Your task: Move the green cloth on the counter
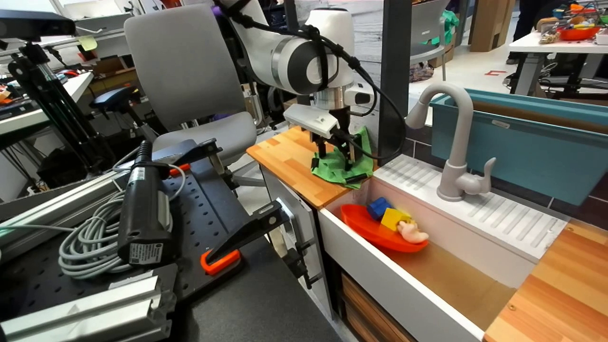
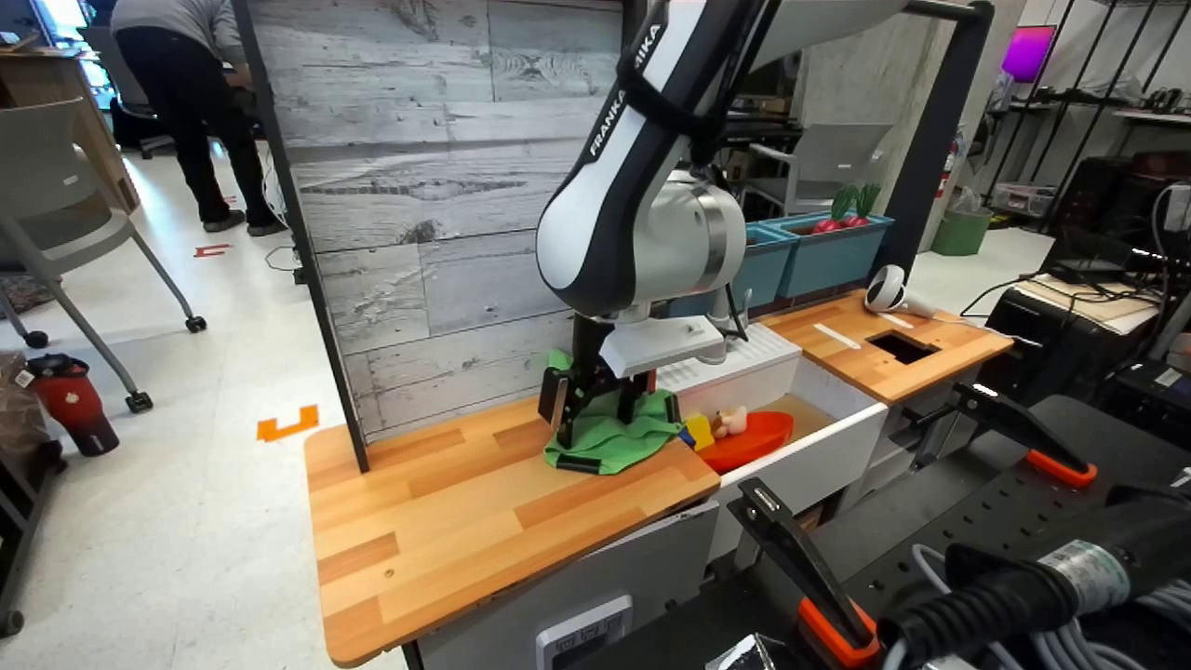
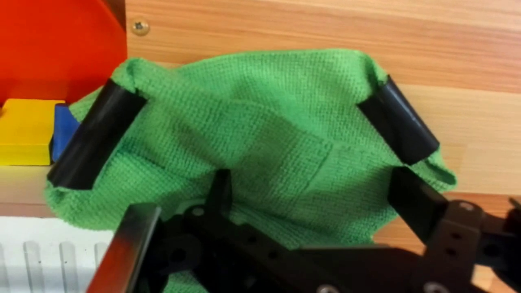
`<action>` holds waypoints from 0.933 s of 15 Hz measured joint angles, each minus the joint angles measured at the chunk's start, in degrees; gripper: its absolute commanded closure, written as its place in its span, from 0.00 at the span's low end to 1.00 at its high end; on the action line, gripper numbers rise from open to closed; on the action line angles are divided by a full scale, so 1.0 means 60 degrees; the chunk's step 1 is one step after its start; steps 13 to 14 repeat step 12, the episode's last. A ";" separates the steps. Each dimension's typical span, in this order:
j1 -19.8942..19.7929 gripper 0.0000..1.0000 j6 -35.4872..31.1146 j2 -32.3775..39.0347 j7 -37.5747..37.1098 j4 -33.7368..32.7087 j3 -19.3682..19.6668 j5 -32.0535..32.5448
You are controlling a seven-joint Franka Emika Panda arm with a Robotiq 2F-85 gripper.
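A green cloth [image 1: 334,172] lies crumpled on the wooden counter [image 1: 294,164], near the wall panel and the sink. It also shows in an exterior view [image 2: 614,447] and fills much of the wrist view [image 3: 260,126]. Black strips are wrapped around its corners, and one corner reaches toward the sink's edge. My gripper [image 3: 313,181] points down over the cloth with its fingers wide apart and cloth lying between and below them. In both exterior views the gripper [image 1: 336,160] is low at the cloth [image 2: 595,426]; whether the fingertips touch it I cannot tell.
The white sink [image 1: 380,259] is beside the counter. It holds a red dish [image 1: 361,223], a blue block [image 1: 378,208], a yellow block [image 1: 395,218] and a pale pink toy [image 1: 412,232]. A grey faucet [image 1: 458,142] and teal planter [image 1: 517,147] stand behind. The wall panel [image 2: 437,279] borders the counter.
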State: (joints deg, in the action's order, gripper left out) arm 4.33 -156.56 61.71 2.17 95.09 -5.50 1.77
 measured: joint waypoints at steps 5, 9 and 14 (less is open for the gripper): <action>-0.0237 0.00 -0.0829 -0.0594 0.0002 0.0816 -0.0419 -0.0385; -0.0228 0.00 -0.1648 -0.1868 0.0023 0.2646 -0.0710 -0.0362; -0.0173 0.00 -0.1652 -0.2008 0.0005 0.2806 -0.0700 -0.0367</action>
